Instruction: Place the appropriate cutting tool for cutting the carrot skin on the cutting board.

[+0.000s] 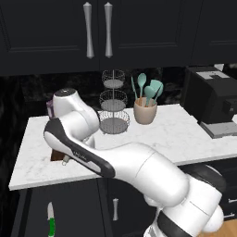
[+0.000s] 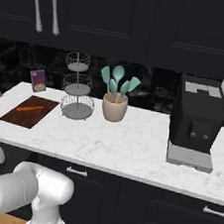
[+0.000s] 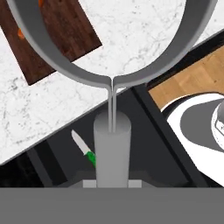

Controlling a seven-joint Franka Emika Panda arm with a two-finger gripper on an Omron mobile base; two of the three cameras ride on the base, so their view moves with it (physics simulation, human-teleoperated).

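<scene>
My count: one dark reddish-brown wooden cutting board [image 2: 29,112], one thin orange carrot [image 2: 30,108], one silver-grey forked peeler [image 3: 112,83], one green-handled white-bladed knife [image 1: 51,219], one three-tier wire basket stand [image 2: 78,87], one black coffee machine [image 2: 196,122].

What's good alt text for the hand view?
Close up, the silver-grey peeler rises from the gripper, its forked head arching over the white marble counter and the corner of the dark wooden cutting board. Below the counter edge lies a green-handled knife.

Both base views overlook the cutting board [image 2: 28,111] from the front at different angles; hand view looks down closely.
</scene>
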